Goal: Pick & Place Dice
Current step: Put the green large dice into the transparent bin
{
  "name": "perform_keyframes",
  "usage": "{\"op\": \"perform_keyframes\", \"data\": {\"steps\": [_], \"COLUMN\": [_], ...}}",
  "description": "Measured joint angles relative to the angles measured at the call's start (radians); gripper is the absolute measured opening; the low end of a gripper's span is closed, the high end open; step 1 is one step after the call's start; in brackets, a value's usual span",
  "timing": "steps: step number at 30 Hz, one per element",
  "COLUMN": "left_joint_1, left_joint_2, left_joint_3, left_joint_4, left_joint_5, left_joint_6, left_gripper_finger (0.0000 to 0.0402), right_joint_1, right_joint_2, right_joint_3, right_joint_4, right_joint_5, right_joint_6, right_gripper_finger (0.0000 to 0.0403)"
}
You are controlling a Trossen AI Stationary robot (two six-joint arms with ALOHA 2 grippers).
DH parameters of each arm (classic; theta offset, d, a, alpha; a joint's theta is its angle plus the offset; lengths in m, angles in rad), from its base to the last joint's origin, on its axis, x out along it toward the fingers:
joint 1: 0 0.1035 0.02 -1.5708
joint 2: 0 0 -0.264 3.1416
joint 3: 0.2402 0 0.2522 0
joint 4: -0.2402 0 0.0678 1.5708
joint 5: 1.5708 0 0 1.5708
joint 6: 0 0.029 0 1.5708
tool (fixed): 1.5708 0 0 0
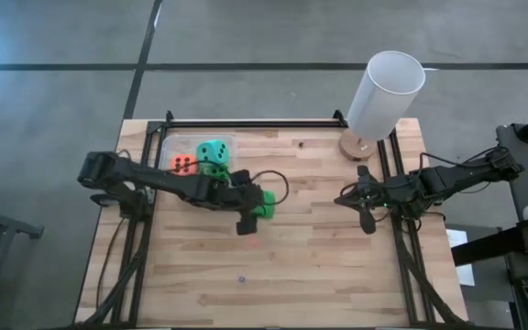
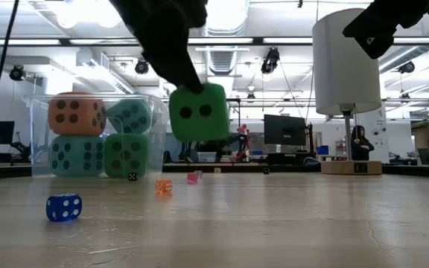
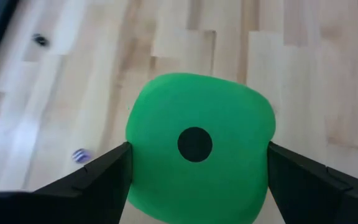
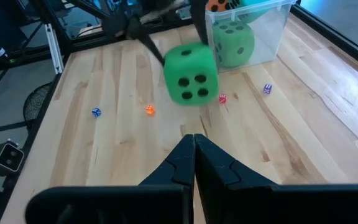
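the low view chops off the upper part of the left arm at the top edge but you can see a finger reaching down to the green die, the farthest tiny dice [image 2: 64, 207] scattered on the tabletop [image 2: 274, 223] are too small to read pips, and the clear tub [image 2: 151, 112] blurs the dice stacked inside.

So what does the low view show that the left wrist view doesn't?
Only the low view: the clear tub holding orange, teal and green dice, and the white cylinder. Only the left wrist view: the left gripper with a finger on each side of the green die. Both: that lifted green die, clear of the table.
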Motion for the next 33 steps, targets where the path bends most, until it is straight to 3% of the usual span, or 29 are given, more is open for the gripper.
{"op": "perform_keyframes", "data": {"steps": [9, 20, 25, 33], "left_joint_1": [0.004, 0.004, 0.004, 0.007], "left_joint_2": [-0.166, -0.339, -0.383, -0.389], "left_joint_3": [0.001, 0.002, 0.002, -0.001], "left_joint_4": [-0.094, -0.266, -0.404, -0.528], "left_joint_5": [-0.134, -0.378, -0.425, -0.389], "left_joint_6": [-0.117, -0.243, -0.363, -0.478], "left_gripper_finger": [0.0326, 0.0326, 0.0326, 0.0326], "right_joint_1": [0.000, 0.000, 0.000, 0.000], "right_joint_2": [0.000, 0.000, 0.000, 0.000], "right_joint_3": [0.000, 0.000, 0.000, 0.000], "right_joint_4": [0.000, 0.000, 0.000, -0.001], "right_joint_5": [0.000, 0.000, 0.000, 0.000], "right_joint_6": [0.000, 0.000, 0.000, 0.000], "right_gripper_finger": [0.0008, 0.0008, 0.0008, 0.0008]}}
